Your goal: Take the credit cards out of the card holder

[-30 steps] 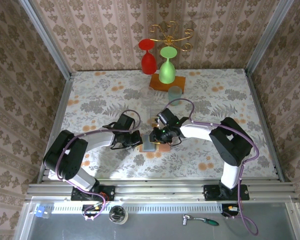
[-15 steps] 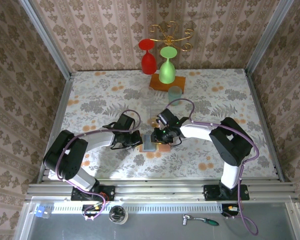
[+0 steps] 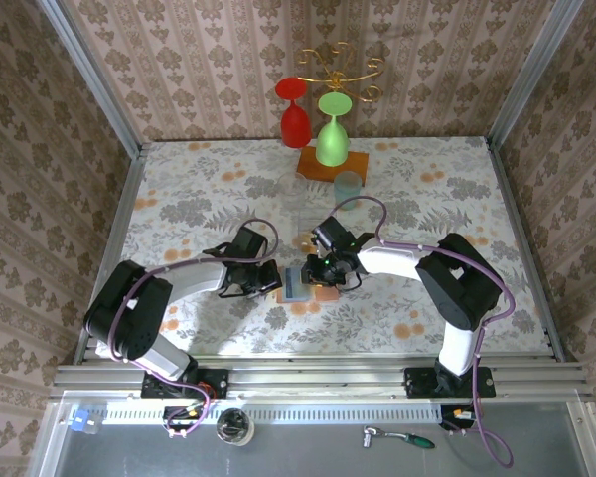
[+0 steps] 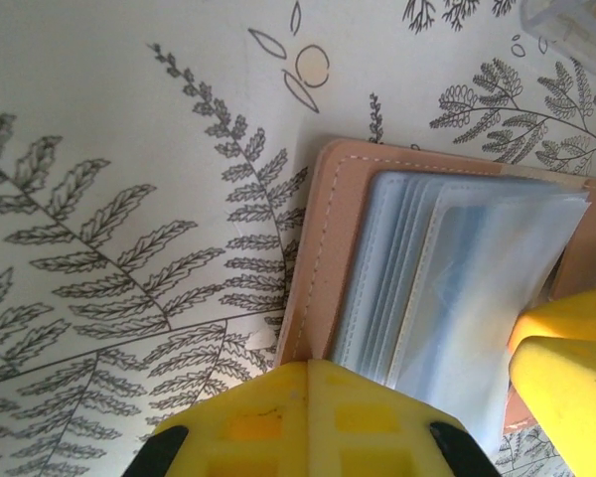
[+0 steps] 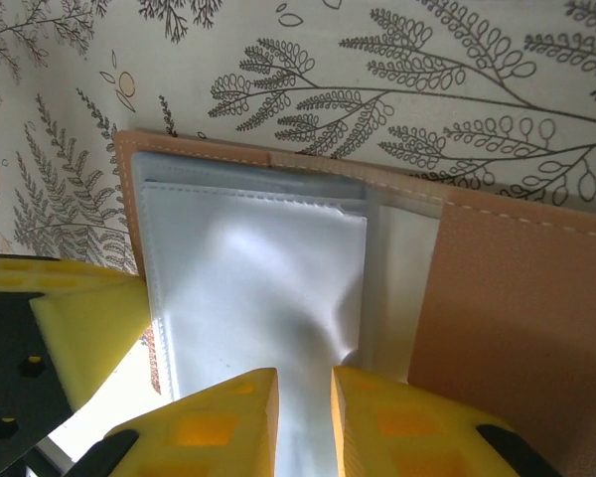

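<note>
The card holder (image 3: 296, 284) lies open on the flowered table, tan leather outside with clear bluish sleeves (image 4: 447, 268) fanned out. My left gripper (image 4: 309, 370) is shut, its yellow tips resting on the holder's near tan edge (image 4: 313, 288). My right gripper (image 5: 304, 397) stands over the other side with a narrow gap between its jaws. One clear sleeve (image 5: 263, 288) lies beneath that gap and is not pinched. In the top view the left gripper (image 3: 271, 279) and right gripper (image 3: 318, 270) flank the holder. The credit cards are hidden; only a faint blue tint shows through the sleeves.
At the back stand an orange-brown wooden block (image 3: 313, 166) and a gold rack with a red glass (image 3: 294, 117) and a green glass (image 3: 330, 137). A clear cup (image 3: 348, 185) sits just beyond the holder. Metal frame rails edge the table.
Almost nothing: both arms hold their places, and the holder's sleeves look slightly more raised and bluer on their left part.
</note>
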Action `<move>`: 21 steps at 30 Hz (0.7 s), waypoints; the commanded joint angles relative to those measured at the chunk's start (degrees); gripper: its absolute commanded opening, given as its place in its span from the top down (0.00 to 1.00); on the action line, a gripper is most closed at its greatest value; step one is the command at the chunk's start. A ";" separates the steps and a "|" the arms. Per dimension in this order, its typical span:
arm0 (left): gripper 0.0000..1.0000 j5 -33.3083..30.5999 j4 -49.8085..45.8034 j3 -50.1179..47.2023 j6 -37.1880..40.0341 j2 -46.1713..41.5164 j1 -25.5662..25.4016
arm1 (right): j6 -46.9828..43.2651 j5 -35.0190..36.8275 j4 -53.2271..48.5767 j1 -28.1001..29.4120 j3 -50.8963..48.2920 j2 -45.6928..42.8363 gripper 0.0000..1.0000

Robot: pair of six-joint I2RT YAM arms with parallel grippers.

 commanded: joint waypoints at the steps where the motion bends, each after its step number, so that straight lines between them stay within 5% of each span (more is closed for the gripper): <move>1: 0.99 -0.92 -2.01 0.66 0.45 -2.07 -0.24 | -0.92 1.75 -1.97 0.35 -1.15 -1.75 0.77; 14: 0.74 4.22 6.68 -0.57 -6.11 -5.78 -0.20 | -0.66 1.18 -1.25 0.35 -1.32 -1.39 0.77; 21: 0.72 6.55 12.29 -2.06 -9.06 -3.58 -0.64 | -0.57 0.87 -0.96 0.35 -1.30 -1.30 0.77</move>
